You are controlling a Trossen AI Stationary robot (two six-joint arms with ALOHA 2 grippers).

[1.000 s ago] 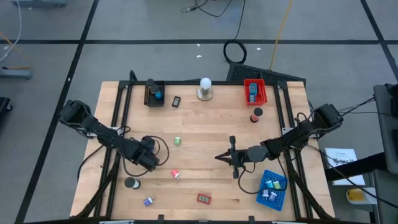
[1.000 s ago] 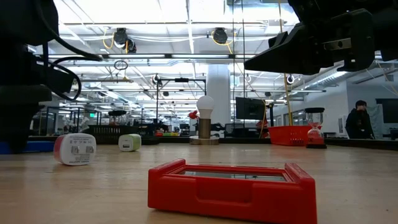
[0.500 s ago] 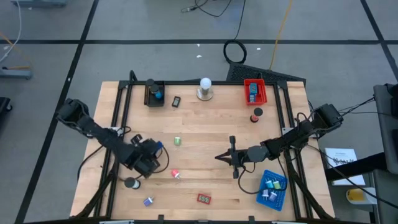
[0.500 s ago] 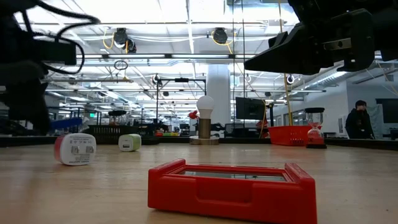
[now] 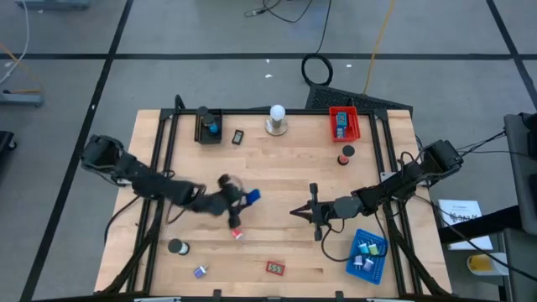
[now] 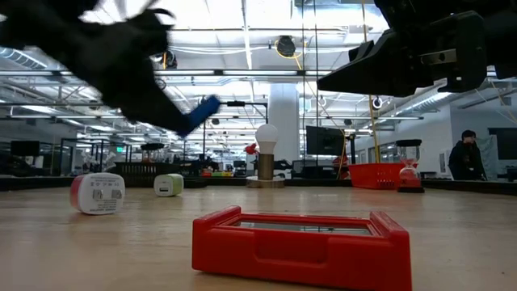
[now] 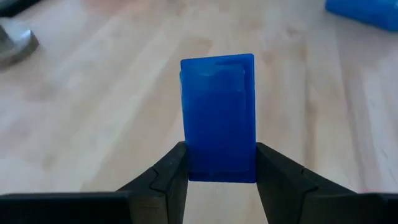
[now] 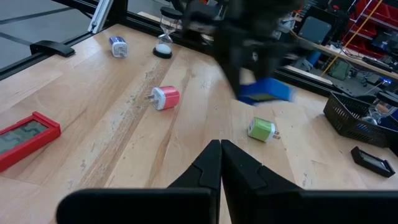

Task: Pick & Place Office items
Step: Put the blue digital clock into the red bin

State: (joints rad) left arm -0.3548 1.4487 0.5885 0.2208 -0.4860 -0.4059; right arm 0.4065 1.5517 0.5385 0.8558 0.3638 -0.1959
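My left gripper (image 5: pixel 241 200) is over the table's middle left, shut on a flat blue block (image 7: pixel 217 115), an office item that also shows in the high view (image 5: pixel 252 196) and the low view (image 6: pixel 202 111). My right gripper (image 5: pixel 311 210) waits shut at the middle right, holding nothing. Resting on the wood are a green plug (image 8: pixel 261 129), a pink plug (image 5: pixel 237 234), a red framed piece (image 5: pixel 274 268), a small purple piece (image 5: pixel 200 271) and a black round piece (image 5: pixel 176 247). My left gripper pinches the blue block's two long edges between its two fingers (image 7: pixel 175 169), at the end nearest the wrist (image 7: pixel 217 171). The fingers slant down toward the table's right edge and lie along the block. The block sticks out ahead of them, lifted clear of the table.
A black tray (image 5: pixel 208 126), a white bulb on a grey base (image 5: pixel 276 119) and a red tray (image 5: pixel 343 122) line the far edge. A blue tray (image 5: pixel 365 254) with pieces is at the near right. A red sand timer stands below the red tray.
My left gripper has swung toward the table's right edge and up, tipping from pointing down to a shallow slant and rolling. The blue block has gone with it, from table height to well clear of the wood.
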